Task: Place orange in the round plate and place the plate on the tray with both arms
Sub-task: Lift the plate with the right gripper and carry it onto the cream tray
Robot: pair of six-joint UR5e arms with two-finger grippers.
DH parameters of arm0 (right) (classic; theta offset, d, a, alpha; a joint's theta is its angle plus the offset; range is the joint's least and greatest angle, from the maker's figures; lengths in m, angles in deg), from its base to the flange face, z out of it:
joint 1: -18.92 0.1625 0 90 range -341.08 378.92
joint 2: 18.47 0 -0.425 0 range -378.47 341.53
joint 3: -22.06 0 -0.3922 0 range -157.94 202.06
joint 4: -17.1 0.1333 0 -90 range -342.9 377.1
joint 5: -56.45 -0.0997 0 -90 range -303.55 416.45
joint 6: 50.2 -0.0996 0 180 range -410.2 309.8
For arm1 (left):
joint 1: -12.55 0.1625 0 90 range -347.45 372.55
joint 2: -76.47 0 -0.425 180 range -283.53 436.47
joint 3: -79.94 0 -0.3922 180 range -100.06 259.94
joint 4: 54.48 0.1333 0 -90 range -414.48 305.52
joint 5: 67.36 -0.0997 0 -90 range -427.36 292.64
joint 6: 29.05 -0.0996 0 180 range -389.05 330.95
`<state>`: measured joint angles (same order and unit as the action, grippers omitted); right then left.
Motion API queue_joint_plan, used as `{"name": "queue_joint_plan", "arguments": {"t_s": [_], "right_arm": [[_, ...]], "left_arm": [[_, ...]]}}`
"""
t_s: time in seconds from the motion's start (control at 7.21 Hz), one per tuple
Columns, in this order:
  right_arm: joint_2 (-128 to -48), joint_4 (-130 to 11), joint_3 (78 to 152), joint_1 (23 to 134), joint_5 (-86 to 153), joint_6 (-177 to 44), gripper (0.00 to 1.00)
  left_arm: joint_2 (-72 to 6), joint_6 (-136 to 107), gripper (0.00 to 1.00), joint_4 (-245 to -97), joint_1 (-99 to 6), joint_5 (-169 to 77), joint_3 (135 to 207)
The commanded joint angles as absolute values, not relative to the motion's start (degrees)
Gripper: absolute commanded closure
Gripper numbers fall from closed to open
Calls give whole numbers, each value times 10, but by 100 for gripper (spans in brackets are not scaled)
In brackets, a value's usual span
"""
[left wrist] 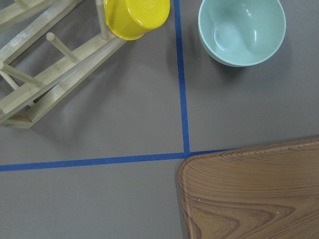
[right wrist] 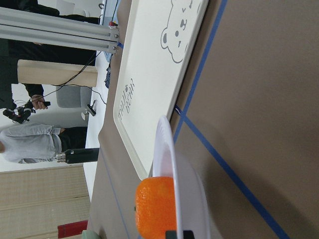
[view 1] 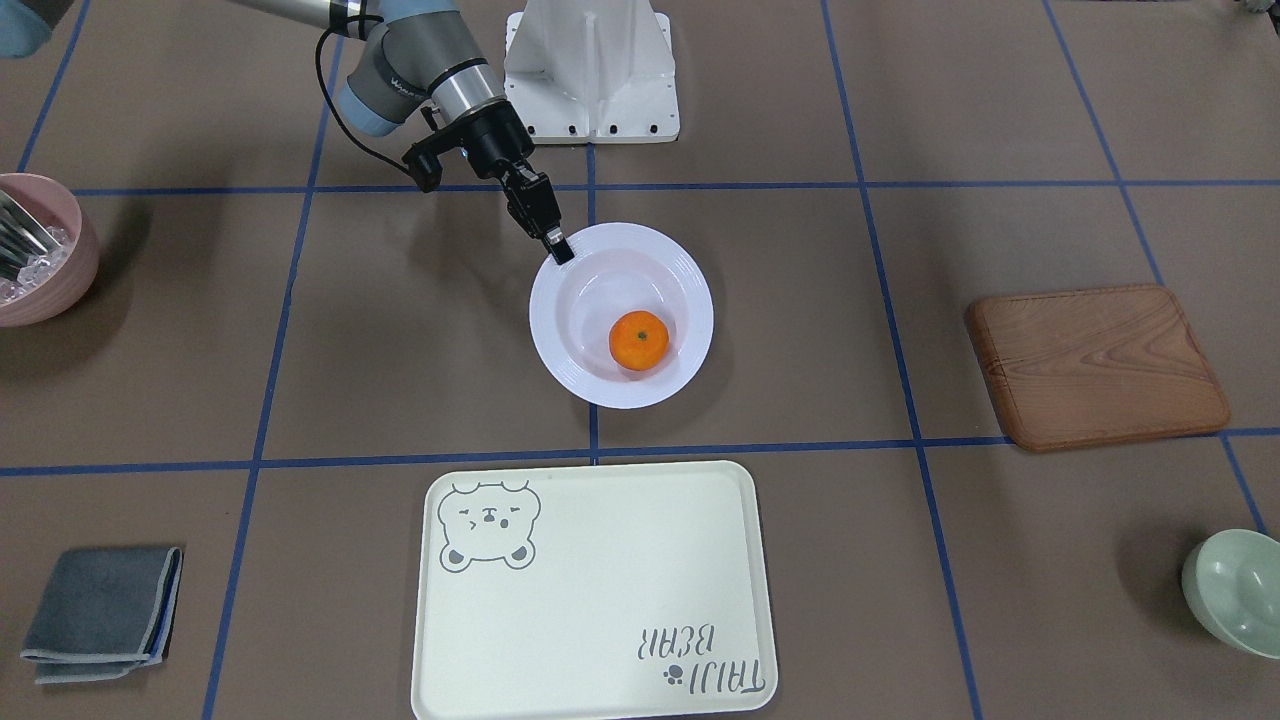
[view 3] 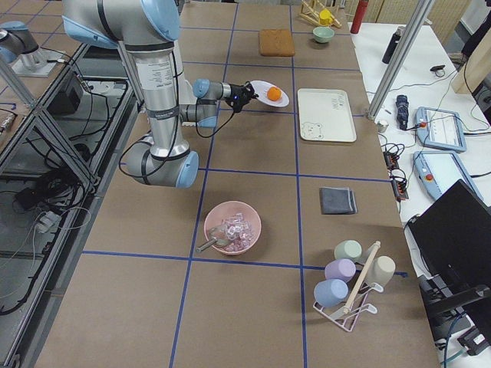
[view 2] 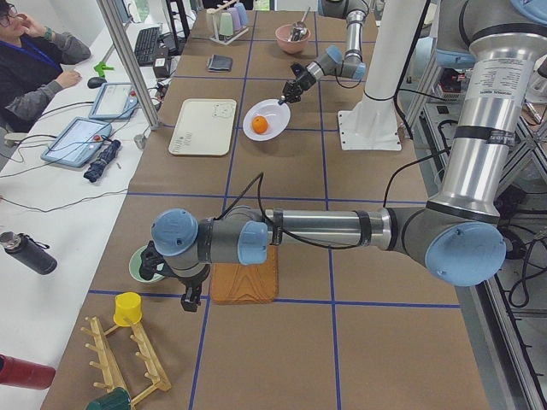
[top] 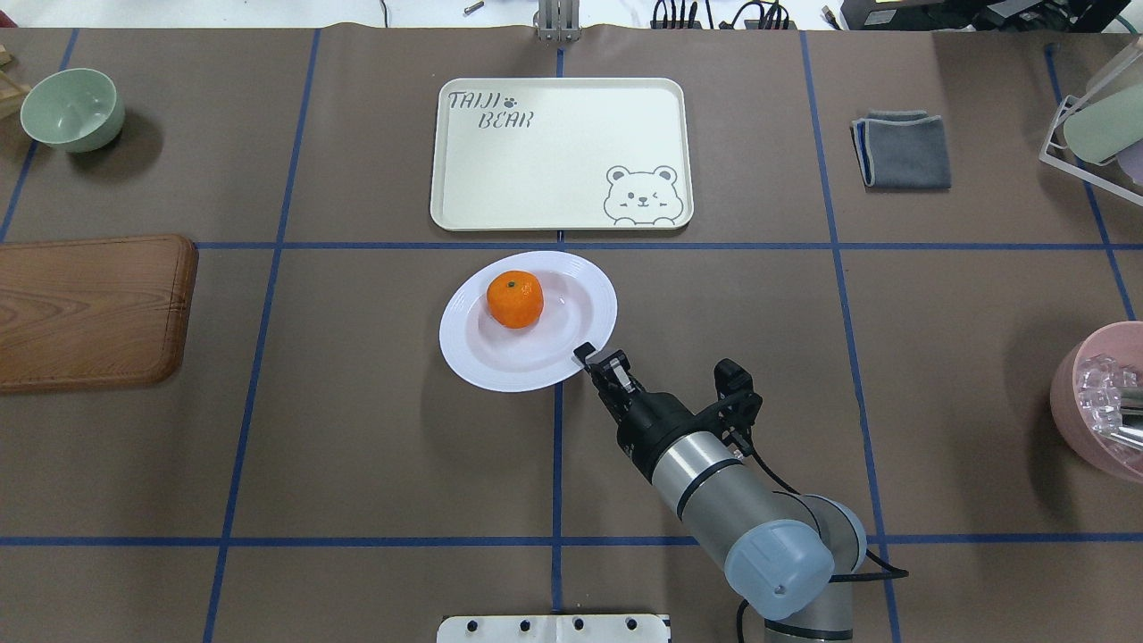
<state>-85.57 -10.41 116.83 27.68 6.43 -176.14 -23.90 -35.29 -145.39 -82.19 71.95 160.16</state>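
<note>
The orange [view 1: 639,340] lies inside the white round plate [view 1: 600,385], which is held up above the brown table just short of the cream tray [view 1: 600,560]. My right gripper [view 1: 560,248] is at the plate's rim on the robot's side and is shut on that rim. The right wrist view shows the rim edge-on with the orange [right wrist: 155,204] behind it and the tray [right wrist: 149,99] beyond. My left gripper [view 2: 190,299] shows only in the exterior left view, far off by the green bowl. Whether it is open or shut I cannot tell.
A brown wooden board [view 1: 1095,365] and a pale green bowl [view 1: 1235,590] sit on the left arm's side. A wooden rack [left wrist: 45,74] with a yellow cup [left wrist: 135,17] stands there too. A pink bowl [view 1: 40,260] and a folded grey cloth [view 1: 105,610] lie on the other side.
</note>
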Motion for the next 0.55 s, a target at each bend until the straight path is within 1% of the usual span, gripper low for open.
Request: {"name": "queue_joint_plan", "arguments": {"t_s": [0.0,0.14,0.28,0.42], "right_arm": [[-849,-89,1166,308,66,-1762,100],[-833,-91,1160,338,64,-1769,100],[-812,-95,1128,378,54,-1803,100],[-772,-101,1059,411,33,-1811,100]], "left_arm": [[-239,-352,2,-1456,-822,719,1602],[-239,-352,2,-1456,-822,719,1602],[-239,-346,2,-1456,-822,719,1603],[-237,-333,2,-1454,-822,710,1617]]}}
